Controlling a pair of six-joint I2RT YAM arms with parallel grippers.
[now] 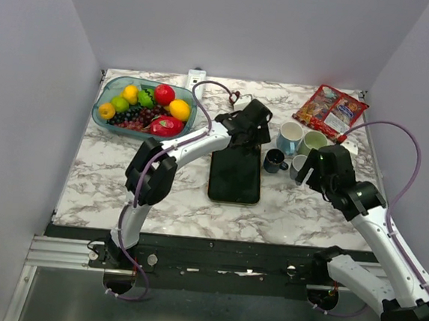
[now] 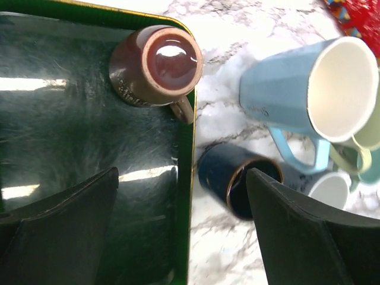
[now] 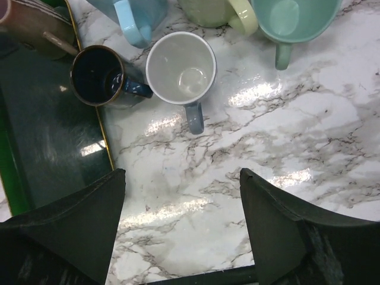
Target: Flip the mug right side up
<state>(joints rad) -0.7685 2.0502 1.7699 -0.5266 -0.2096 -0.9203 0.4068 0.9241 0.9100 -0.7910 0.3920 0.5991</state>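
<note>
A brown mug (image 2: 155, 65) stands upside down, base up, on the far right corner of the dark tray (image 2: 71, 148); its edge shows in the right wrist view (image 3: 29, 27). In the top view my left gripper (image 1: 251, 126) hides it. My left gripper (image 2: 184, 237) is open and empty, hovering just short of the mug over the tray's right edge. My right gripper (image 1: 323, 166) is open and empty over bare marble (image 3: 181, 225), near the upright mugs.
Upright mugs cluster right of the tray: dark blue (image 2: 237, 184) (image 3: 98, 76), light blue (image 2: 314, 89), white-lined grey (image 3: 181, 68), pale green (image 3: 214, 9), teal (image 3: 294, 18). A fruit bowl (image 1: 144, 105) sits back left, a snack packet (image 1: 330, 110) back right, a power strip (image 1: 195, 78) at the back.
</note>
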